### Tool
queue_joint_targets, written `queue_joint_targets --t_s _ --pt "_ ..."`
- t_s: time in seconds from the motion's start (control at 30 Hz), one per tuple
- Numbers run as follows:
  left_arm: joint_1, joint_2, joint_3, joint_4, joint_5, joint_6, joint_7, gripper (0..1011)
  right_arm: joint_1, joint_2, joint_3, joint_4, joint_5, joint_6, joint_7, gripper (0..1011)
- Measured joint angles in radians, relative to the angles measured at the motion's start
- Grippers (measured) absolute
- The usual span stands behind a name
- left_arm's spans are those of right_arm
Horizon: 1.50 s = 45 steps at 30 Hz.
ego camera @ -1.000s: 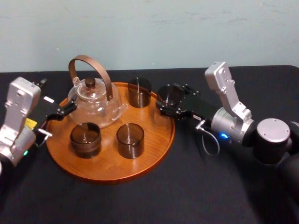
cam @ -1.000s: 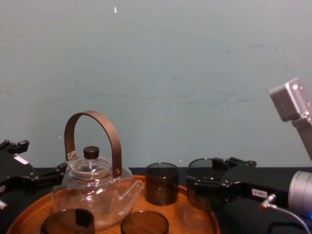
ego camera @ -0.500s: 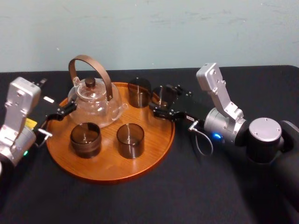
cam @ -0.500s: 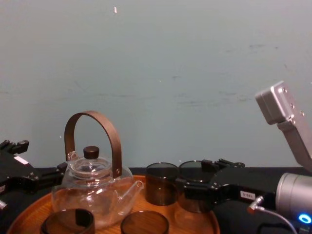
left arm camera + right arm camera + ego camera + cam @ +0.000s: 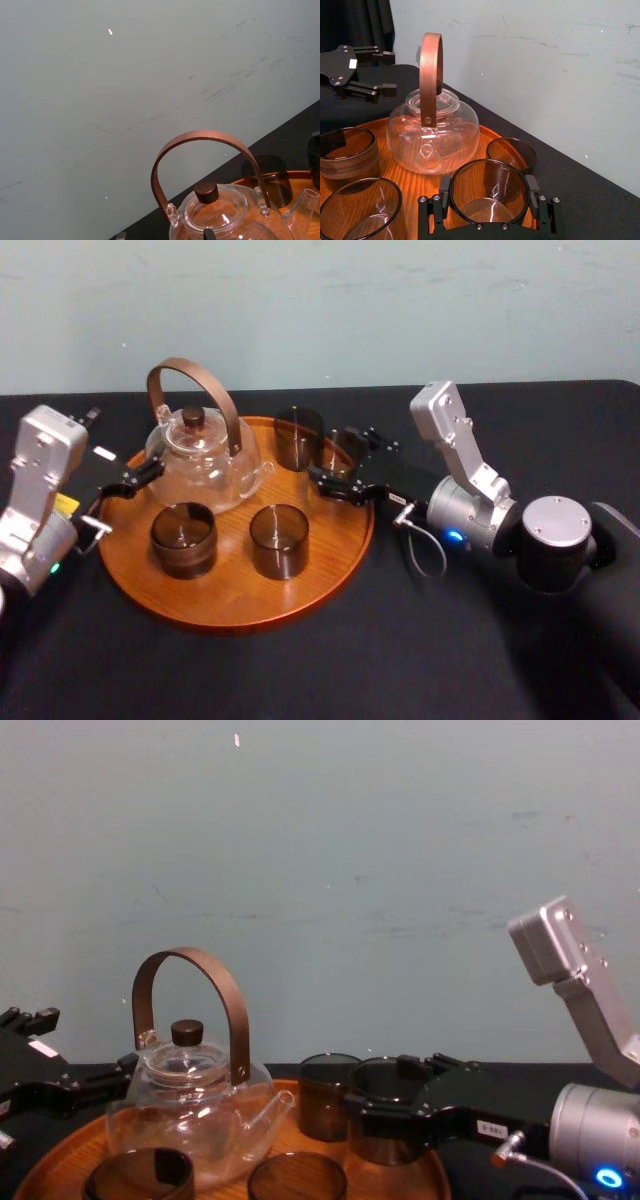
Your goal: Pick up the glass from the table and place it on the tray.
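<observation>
Held tight in the right hand (image 5: pixel 338 462), smoky glass (image 5: pixel 378 1082) inside the far right rim of the tray (image 5: pixel 230 605), just beside another dark glass (image 5: pixel 298 438). At the tray's left over the black bench (image 5: pixel 300 680), left hand (image 5: pixel 394 70), spread wide, empty.

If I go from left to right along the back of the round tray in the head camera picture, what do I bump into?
left end effector → teapot → standing dark cup → glass gripped in the right end effector
</observation>
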Motion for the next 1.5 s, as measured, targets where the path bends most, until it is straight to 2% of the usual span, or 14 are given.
queue_joint_targets --t_s 1.5 --pt "0.0 0.0 0.0 0.0 0.0 0.0 0.0 1001 0.036 -0.04 -0.001 0.113 0.004 -0.026 0.024 907"
